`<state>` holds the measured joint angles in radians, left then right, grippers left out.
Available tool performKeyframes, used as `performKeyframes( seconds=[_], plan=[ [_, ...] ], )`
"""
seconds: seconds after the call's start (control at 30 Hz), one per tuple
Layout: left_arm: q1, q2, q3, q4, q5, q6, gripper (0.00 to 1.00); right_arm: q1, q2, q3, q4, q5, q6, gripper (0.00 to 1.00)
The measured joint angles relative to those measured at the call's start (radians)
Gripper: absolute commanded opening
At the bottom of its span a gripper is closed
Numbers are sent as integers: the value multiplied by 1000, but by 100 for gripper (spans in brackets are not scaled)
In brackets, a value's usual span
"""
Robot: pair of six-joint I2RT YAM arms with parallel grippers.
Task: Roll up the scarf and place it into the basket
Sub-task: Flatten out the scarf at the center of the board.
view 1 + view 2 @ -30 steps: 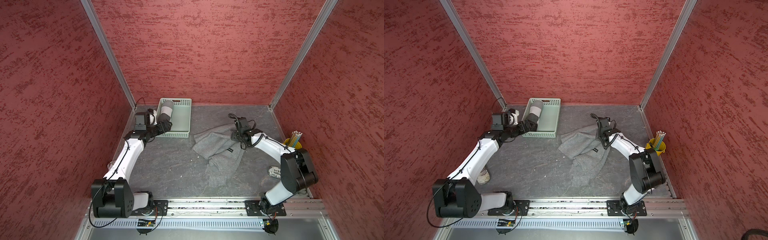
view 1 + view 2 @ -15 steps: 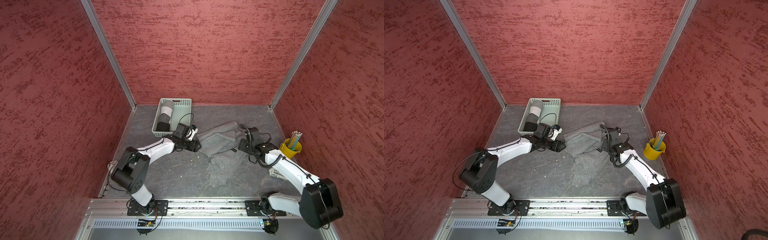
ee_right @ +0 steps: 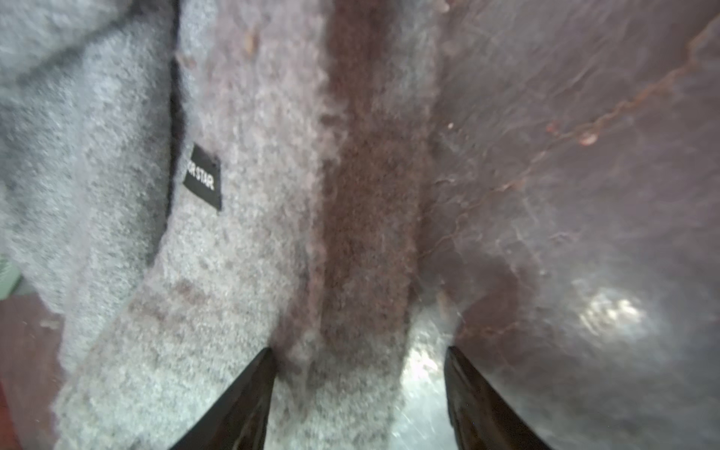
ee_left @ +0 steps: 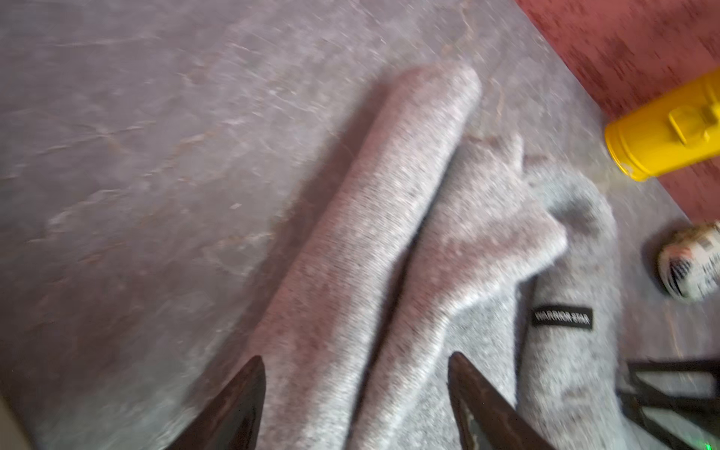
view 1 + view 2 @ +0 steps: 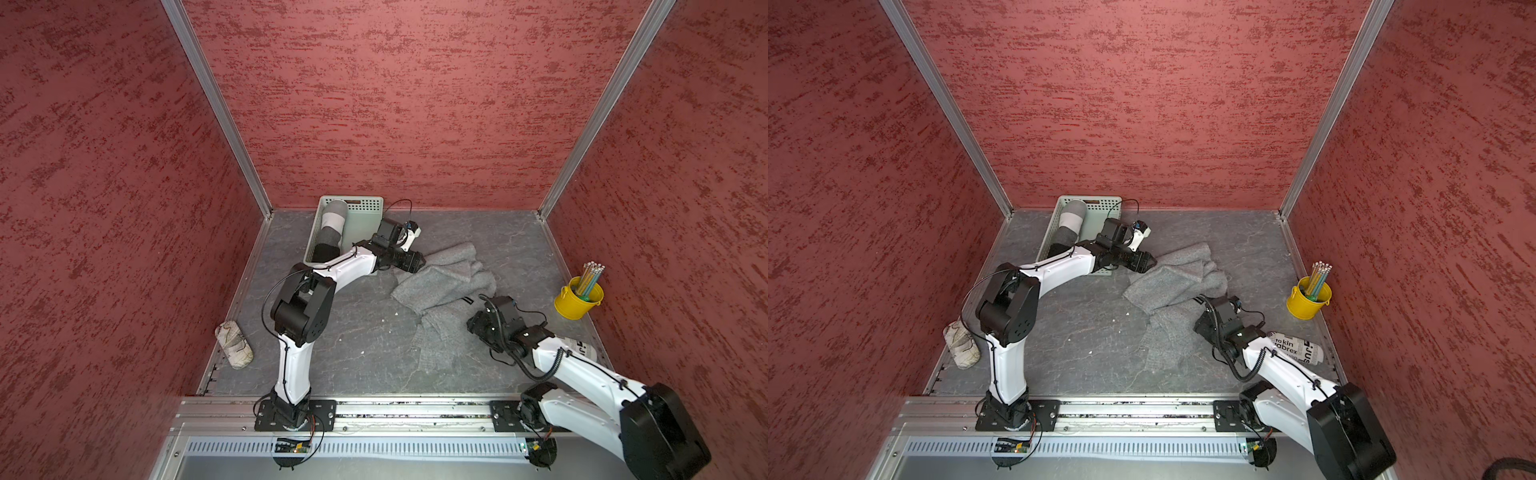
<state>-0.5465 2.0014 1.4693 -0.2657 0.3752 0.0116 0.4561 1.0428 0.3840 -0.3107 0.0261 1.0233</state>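
Note:
The grey knitted scarf (image 5: 444, 282) (image 5: 1177, 280) lies crumpled and unrolled on the table's middle, with a black label (image 4: 563, 316) on it. The mint-green basket (image 5: 368, 204) (image 5: 1105, 205) stands at the back left. My left gripper (image 5: 417, 264) (image 4: 356, 374) is open, low over the scarf's edge nearest the basket, and folds of fabric lie between its fingers. My right gripper (image 5: 471, 323) (image 3: 358, 362) is open at the scarf's right side. One finger is over the fabric (image 3: 233, 272) and the other over bare table.
A rolled grey, white and black cloth (image 5: 332, 226) lies in the basket. A yellow bucket of pencils (image 5: 579, 297) stands at the right wall, and a printed roll (image 5: 1296, 348) lies near it. A beige patterned roll (image 5: 233, 345) lies by the left wall.
My left arm swung from the basket to the scarf's left edge. My right gripper drew back toward the front right and opened wider. The scarf shifted and bunched.

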Motion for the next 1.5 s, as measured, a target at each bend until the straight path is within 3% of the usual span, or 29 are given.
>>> performKeyframes(
  seconds=[0.17, 0.3, 0.4, 0.43, 0.53, 0.6, 0.73, 0.8, 1.1, 1.3, 1.47, 1.5],
  plan=[
    [-60, 19, 22, -23, 44, 79, 78, 1, 44, -6, 100, -3, 43, 76],
    [-106, 113, 123, -58, 37, 134, 78, 0, 92, -5, 169, -3, 52, 76],
    [-117, 190, 192, -97, 9, 162, 73, 0, 119, -3, 214, -1, 54, 73],
    [-117, 211, 212, -111, -2, 169, 64, 0, 131, -2, 227, 0, 56, 69],
    [-116, 253, 253, -144, -32, 177, 17, 0, 172, 7, 258, 5, 56, 51],
    [-115, 258, 263, -150, -52, 177, 0, -3, 199, 18, 264, 10, 54, 39],
    [-117, 231, 253, -144, -93, 157, 0, -42, 233, 35, 257, 13, 24, 11],
    [-117, 173, 215, -143, -115, 138, 0, -74, 232, 51, 228, 24, -2, 4],
    [-104, -325, 151, -174, -222, 39, 0, -240, 164, 247, -21, 177, -228, 1],
    [-81, -530, 101, -249, -296, -78, 0, -343, 250, 467, -118, 275, -435, 0],
    [14, -686, -98, -324, -298, -217, 0, -381, 452, 743, -163, 357, -628, 14],
    [46, -720, -140, -344, -297, -246, 0, -384, 502, 808, -171, 372, -673, 21]
  ],
)
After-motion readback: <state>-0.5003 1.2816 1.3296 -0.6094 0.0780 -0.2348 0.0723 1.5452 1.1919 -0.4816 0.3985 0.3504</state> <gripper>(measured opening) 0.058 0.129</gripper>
